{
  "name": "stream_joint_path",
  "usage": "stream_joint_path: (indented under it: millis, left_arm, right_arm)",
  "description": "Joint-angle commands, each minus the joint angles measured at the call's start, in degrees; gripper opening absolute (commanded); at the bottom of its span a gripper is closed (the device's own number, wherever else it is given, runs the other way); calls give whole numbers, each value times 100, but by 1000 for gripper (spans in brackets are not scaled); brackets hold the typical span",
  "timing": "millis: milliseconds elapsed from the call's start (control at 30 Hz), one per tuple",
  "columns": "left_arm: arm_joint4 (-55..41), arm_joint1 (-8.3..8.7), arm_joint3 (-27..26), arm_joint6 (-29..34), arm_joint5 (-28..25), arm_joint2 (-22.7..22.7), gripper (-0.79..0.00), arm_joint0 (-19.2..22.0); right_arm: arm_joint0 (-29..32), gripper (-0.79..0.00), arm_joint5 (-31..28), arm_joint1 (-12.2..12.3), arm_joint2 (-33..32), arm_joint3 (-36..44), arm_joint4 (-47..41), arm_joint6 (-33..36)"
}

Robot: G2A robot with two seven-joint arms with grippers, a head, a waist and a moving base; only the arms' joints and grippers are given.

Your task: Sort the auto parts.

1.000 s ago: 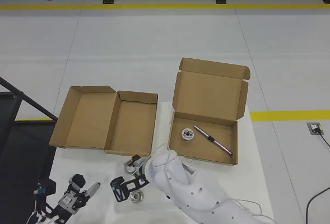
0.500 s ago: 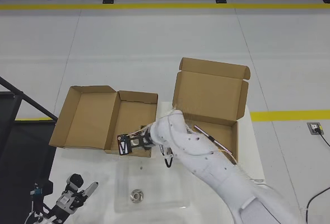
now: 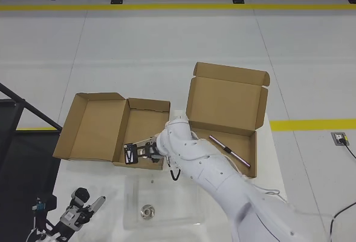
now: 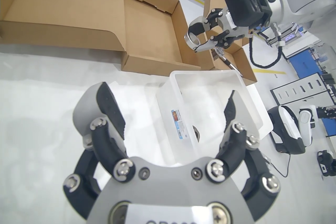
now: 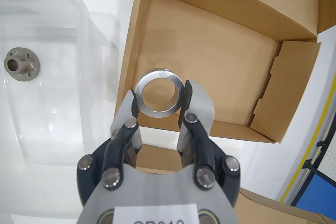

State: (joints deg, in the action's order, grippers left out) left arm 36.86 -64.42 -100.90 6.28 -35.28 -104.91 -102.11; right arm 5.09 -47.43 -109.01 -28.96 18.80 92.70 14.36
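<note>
Silver metal ring (image 5: 160, 74) clamped in my right gripper (image 5: 160, 96), placing over brown cardboard box (image 5: 210, 51) at 11 o'clock; next lower, release. Left gripper (image 4: 168, 93) wide.

Your right pincer (image 5: 160, 97) grips a silver metal ring (image 5: 158, 74), arm extended; your left pincer (image 4: 168, 99) spread wide.

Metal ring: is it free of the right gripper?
No, the right gripper is shut on the metal ring, gripping it from both sides.
</note>
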Motion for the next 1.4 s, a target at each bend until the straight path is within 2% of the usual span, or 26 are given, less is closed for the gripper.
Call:
stream_joint_path:
  millis: [0, 267, 1367]
  left_arm:
    - [-7, -1, 1, -8, 8, 3, 0, -1]
    - [-2, 0, -1, -19, -19, 1, 0, -7]
    - [47, 0, 29, -9, -4, 34, 0, 12]
  right_arm:
    - [-21, -785, 24, -86, 41, -173, 4, -54]
    - [-24, -785, 199, -320, 105, -694, -33, -43]
    - [-24, -785, 199, -320, 105, -694, -33, -43]
